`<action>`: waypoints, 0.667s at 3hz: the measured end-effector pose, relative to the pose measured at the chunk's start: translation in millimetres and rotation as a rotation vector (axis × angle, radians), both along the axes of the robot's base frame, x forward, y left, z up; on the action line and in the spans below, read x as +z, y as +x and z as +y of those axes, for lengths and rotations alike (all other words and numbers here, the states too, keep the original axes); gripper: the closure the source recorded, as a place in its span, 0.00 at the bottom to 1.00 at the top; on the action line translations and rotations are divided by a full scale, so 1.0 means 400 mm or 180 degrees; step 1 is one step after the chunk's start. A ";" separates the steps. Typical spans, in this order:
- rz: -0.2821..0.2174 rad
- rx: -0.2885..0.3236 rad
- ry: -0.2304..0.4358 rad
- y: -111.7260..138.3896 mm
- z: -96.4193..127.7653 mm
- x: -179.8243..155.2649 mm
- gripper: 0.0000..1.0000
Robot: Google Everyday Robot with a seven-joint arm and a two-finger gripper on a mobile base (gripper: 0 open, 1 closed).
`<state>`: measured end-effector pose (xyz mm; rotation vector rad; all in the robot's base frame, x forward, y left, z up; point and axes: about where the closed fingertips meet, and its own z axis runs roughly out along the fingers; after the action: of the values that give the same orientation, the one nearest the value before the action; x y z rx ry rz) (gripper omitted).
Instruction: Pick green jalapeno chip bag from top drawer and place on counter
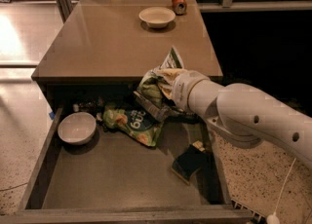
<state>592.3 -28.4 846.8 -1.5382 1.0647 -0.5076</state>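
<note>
So the green jalapeno chip bag (155, 91) is hanging up in the air right at the front edge of the counter (112, 43), all crumpled, with 1 corner poking up over the countertop and its bottom dangling above the back of the top drawer (117, 179). The gripper (166, 83) is coming in from the right on that fat white arm (253, 116) and sitting right in the scrunched foil. I'm not seeing the fingertips, but the bag is clear of the drawer floor and bunched tight on the end of the gripper, so it's clamping the bag. The drawer is standing pulled all the way out. Inside it, a white bowl (76, 127) is sitting at the left near the back, a lime-green bag (131, 123) is lying flat just right of that bowl and partly under the held bag, and a dark flat block (189, 162) is lying tilted near the right wall. Some dark clutter (87, 105) is sitting along the back, too murky to name. On the counter, a 2nd bowl (157, 16) is sitting near the far edge with a reddish can (179, 2) just behind it. A speckled floor (19, 135) is showing on both sides, and a thin white cable (287, 179) is trailing down at the bottom right.
</note>
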 end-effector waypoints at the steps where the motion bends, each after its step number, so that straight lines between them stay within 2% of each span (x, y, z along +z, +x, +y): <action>1: 0.0000 0.0000 0.0000 0.000 0.000 0.000 1.00; 2: -0.0014 -0.0020 0.0045 0.004 0.004 -0.009 1.00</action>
<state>594.0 -26.7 843.1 -1.5212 1.0680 -0.5068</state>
